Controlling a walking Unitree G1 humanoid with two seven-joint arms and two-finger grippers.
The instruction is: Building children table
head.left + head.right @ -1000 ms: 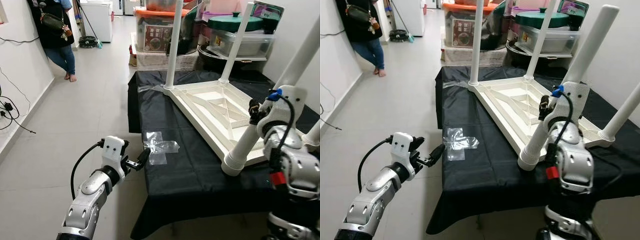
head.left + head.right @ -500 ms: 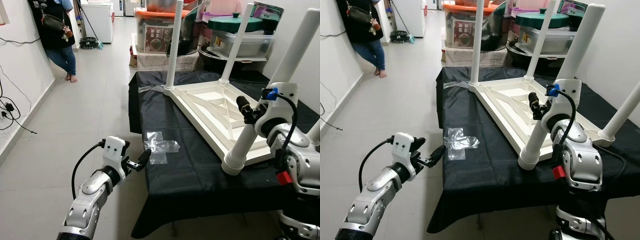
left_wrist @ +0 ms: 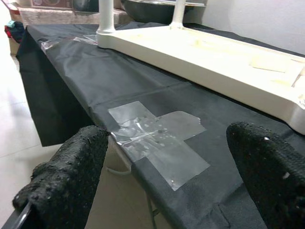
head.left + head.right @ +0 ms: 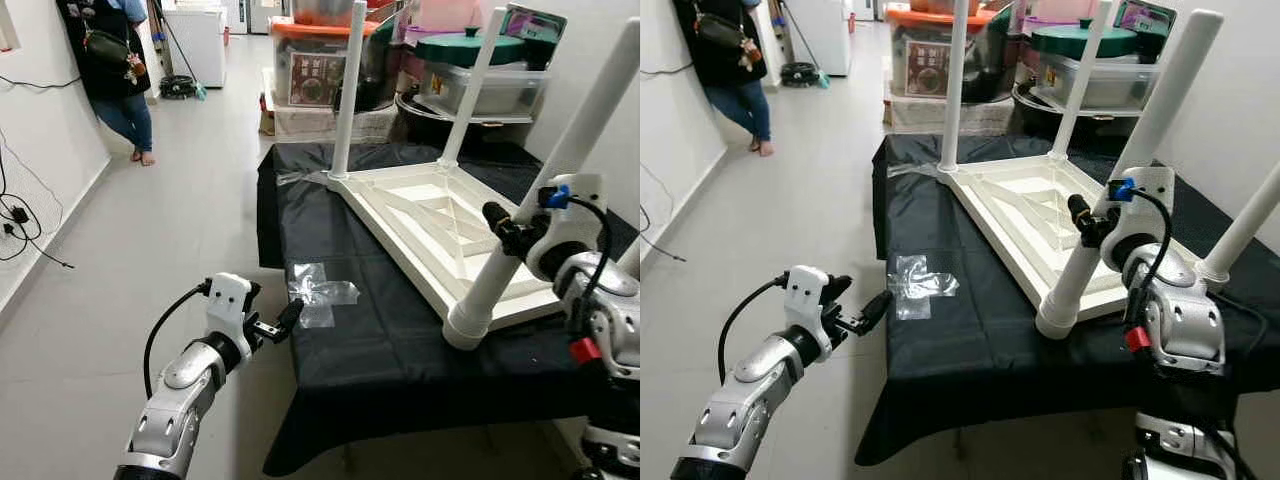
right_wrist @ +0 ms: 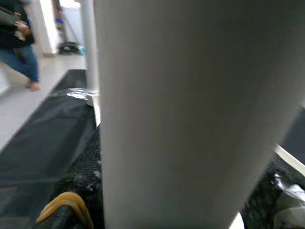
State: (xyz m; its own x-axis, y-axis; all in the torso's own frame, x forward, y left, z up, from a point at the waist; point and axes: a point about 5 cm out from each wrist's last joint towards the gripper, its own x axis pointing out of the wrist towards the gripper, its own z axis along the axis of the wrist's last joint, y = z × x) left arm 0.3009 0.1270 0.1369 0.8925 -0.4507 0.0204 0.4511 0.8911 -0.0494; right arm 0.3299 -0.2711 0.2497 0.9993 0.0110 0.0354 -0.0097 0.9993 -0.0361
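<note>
upside-down white plastic kids table (image 4: 440, 225) mid-frame on black cloth, right gripper (image 4: 1092, 222) clamped on its near white leg (image 4: 1127, 170), left gripper (image 4: 278, 326) fingers apart lower left by clear tape cross (image 4: 318, 294), no readable writing

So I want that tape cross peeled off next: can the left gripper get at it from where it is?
Probably yes: the open left gripper hovers beside the tape cross at the cloth's edge, nothing between.

The person (image 4: 112, 70) beside the white wall is cut off above the shoulders. The near table leg (image 5: 190, 109) is a close blur, hiding most of the right gripper's fingers (image 5: 78, 191).
</note>
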